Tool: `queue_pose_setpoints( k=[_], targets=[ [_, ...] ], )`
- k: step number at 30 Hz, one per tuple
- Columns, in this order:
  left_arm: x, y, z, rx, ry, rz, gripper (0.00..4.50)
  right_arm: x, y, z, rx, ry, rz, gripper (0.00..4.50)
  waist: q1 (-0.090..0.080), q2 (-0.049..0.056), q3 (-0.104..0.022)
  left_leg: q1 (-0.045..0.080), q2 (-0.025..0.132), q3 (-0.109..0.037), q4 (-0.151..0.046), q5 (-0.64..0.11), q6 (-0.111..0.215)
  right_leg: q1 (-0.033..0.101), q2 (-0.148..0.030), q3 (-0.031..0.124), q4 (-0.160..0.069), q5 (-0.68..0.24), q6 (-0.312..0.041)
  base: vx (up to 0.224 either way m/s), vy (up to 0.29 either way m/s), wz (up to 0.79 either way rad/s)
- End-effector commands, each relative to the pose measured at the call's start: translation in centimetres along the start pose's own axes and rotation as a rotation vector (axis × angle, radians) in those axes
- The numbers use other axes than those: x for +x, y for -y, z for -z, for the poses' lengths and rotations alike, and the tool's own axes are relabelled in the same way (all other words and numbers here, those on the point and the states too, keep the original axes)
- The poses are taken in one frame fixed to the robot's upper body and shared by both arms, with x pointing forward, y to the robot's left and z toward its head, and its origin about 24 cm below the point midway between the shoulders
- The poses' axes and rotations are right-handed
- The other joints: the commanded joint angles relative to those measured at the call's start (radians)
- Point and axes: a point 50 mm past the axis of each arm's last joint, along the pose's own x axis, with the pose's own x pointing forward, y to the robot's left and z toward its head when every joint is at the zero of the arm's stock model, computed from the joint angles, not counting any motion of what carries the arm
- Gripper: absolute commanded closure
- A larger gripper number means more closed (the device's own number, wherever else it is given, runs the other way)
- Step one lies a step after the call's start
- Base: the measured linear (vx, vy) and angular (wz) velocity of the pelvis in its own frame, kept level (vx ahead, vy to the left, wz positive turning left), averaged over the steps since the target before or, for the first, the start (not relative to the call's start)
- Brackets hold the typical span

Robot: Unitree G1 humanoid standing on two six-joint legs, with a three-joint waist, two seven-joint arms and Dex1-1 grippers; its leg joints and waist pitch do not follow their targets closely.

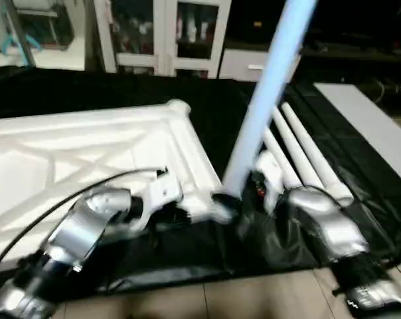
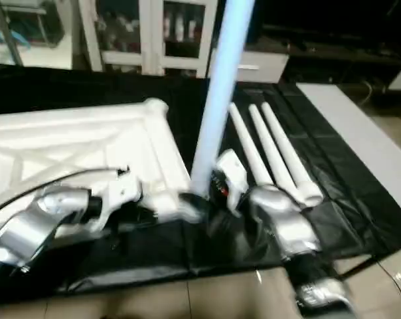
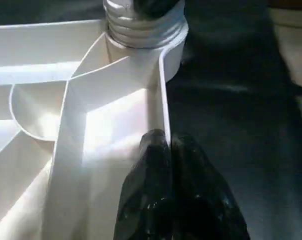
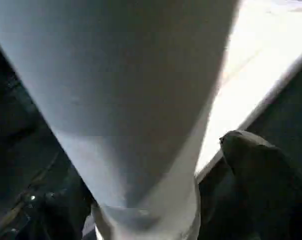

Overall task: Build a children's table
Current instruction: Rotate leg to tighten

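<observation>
Black sheeting covers a work table, with white cabinets behind. On it the children's table top lies underside up, X-ribs showing. One leg stands upright in the near corner socket, its threads partly exposed there, so it may not be fully screwed home. Three spare legs lie just beyond the right gripper; most of the job remains. The left gripper is pinched shut on the top's rim beside that socket, forearm reaching in low. The right gripper sits against the leg's base, about half open.
</observation>
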Motion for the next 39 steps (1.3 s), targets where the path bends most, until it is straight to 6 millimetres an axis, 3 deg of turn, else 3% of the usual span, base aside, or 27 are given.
queue_pose_setpoints(
  k=[1, 7, 15, 29, 37, 39],
  targets=[
    [1.0, 1.7, 1.0, -0.003, -0.053, 0.146, 4.50, -1.0, 0.2, 0.4, -0.014, -0.060, -0.013, 0.52, -0.006, 0.019, -0.050, 0.008, 0.032, -0.002, -0.084, -0.236, -0.001, 0.042, -0.061, 0.056, -0.072, -0.255, -0.166, 0.000, 0.000, 0.00],
    [0.7, 1.5, 1.2, 0.003, -0.071, 0.135, 4.50, -0.6, -0.3, 0.7, -0.031, -0.098, -0.051, 0.52, -0.004, 0.017, -0.049, 0.008, 0.032, -0.007, -0.085, -0.257, -0.021, 0.040, -0.064, 0.055, -0.078, -0.333, -0.144, 0.000, 0.000, 0.00],
    [0.6, 1.5, 1.2, 0.003, -0.077, 0.137, 4.50, -0.6, -0.7, 1.0, -0.035, -0.130, -0.103, 0.52, -0.003, 0.015, -0.055, 0.005, 0.030, -0.005, -0.081, -0.203, -0.014, 0.045, -0.061, 0.055, -0.067, -0.238, -0.166, 0.000, 0.000, 0.00],
    [0.7, 1.5, 1.2, 0.002, -0.076, 0.142, 4.50, -0.2, -1.0, 0.8, -0.026, -0.105, -0.123, 1.67, -0.002, 0.015, -0.055, 0.006, 0.031, -0.005, -0.080, -0.205, -0.013, 0.045, -0.062, 0.055, -0.068, -0.251, -0.164, 0.000, 0.000, 0.00],
    [0.8, 1.7, 1.3, -0.001, -0.077, 0.151, 4.50, -0.1, -1.3, 1.0, 0.003, -0.090, -0.140, 1.78, -0.002, 0.013, -0.056, 0.005, 0.030, -0.004, -0.078, -0.193, -0.010, 0.046, -0.062, 0.055, -0.066, -0.235, -0.168, 0.000, 0.000, 0.00],
    [1.0, 1.5, 1.3, -0.008, -0.076, 0.127, 4.50, 0.5, -0.9, 1.0, 0.016, -0.056, -0.057, 1.78, -0.004, 0.015, -0.054, 0.005, 0.030, -0.004, -0.080, -0.200, -0.013, 0.043, -0.063, 0.055, -0.067, -0.246, -0.167, 0.000, 0.000, 0.00]
  ],
)
